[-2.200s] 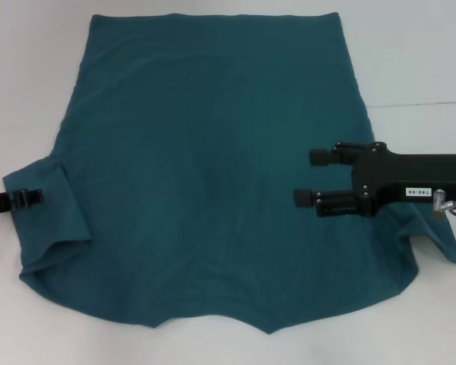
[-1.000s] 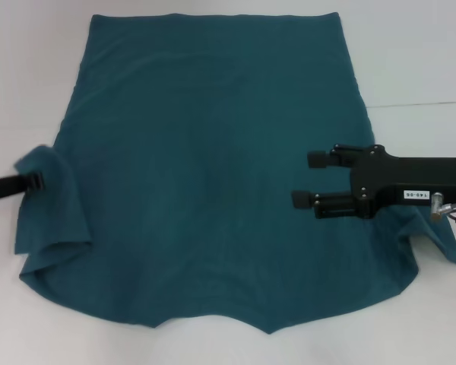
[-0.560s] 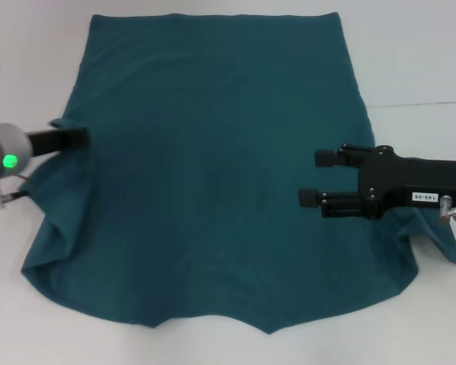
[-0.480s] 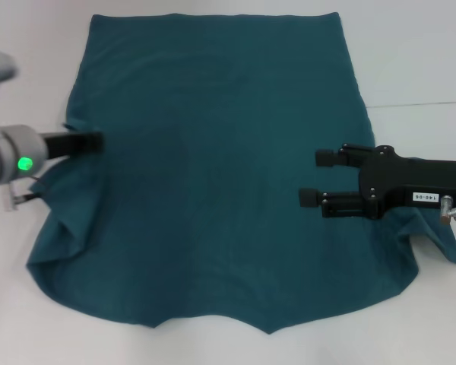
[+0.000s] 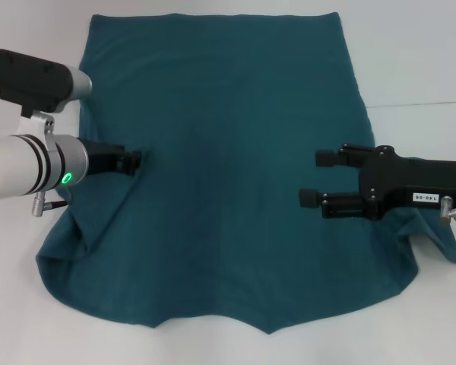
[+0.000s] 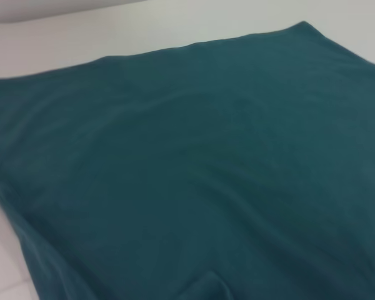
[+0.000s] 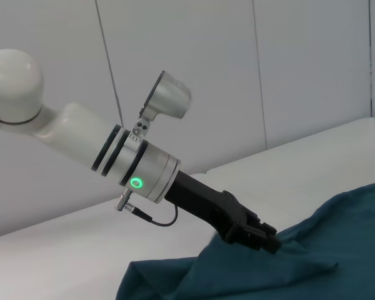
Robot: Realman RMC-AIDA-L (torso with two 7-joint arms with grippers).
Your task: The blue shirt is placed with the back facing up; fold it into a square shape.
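Observation:
The blue shirt (image 5: 220, 152) lies spread flat on the white table (image 5: 418, 61), its straight hem at the far side. My left gripper (image 5: 133, 160) is shut on the shirt's left sleeve and holds that fabric raised over the left part of the body. In the right wrist view the cloth (image 7: 312, 262) peaks up to the left gripper (image 7: 262, 240). My right gripper (image 5: 315, 178) is open above the shirt's right side, fingers pointing left with nothing between them. The left wrist view shows the shirt, a raised fold and white table.
The right sleeve (image 5: 441, 247) sticks out under the right arm. A seam in the table (image 5: 425, 103) runs off to the right. Bare white table surrounds the shirt on all sides. A pale wall (image 7: 237, 75) stands behind the left arm.
My left gripper has lifted the left sleeve and carried it rightward over the shirt's body, pulling the left edge inward. The right gripper has barely shifted.

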